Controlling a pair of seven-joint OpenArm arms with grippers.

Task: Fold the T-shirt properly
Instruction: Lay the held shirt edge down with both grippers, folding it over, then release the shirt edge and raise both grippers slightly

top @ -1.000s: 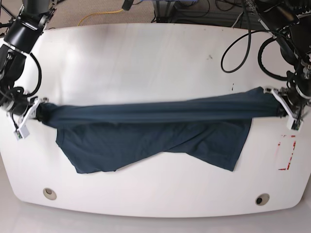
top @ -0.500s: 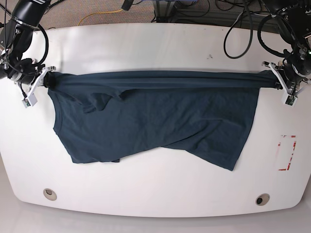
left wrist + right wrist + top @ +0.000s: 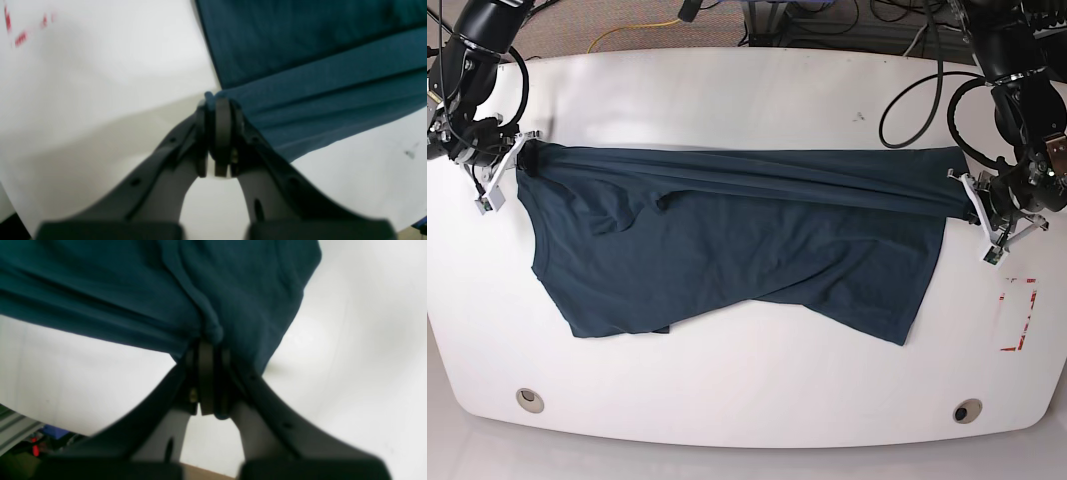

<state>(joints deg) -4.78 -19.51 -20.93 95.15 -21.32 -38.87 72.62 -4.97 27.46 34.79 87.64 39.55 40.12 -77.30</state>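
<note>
Between my left gripper and right gripper, both clamped on it, the dark navy-teal cotton T-shirt stretches crosswise, body hanging toward the table's near edge.

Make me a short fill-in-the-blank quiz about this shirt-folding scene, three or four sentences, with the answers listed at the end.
1. The T-shirt lies spread on a table whose colour is ____.
2. The left gripper is ____ on one end of the shirt's stretched top edge.
3. The right gripper pinches bunched fabric at the ____ end of that edge.
4. In the base view, the marks on the table near the left arm are ____ in colour.

Missing words: white; shut; opposite; red
</note>
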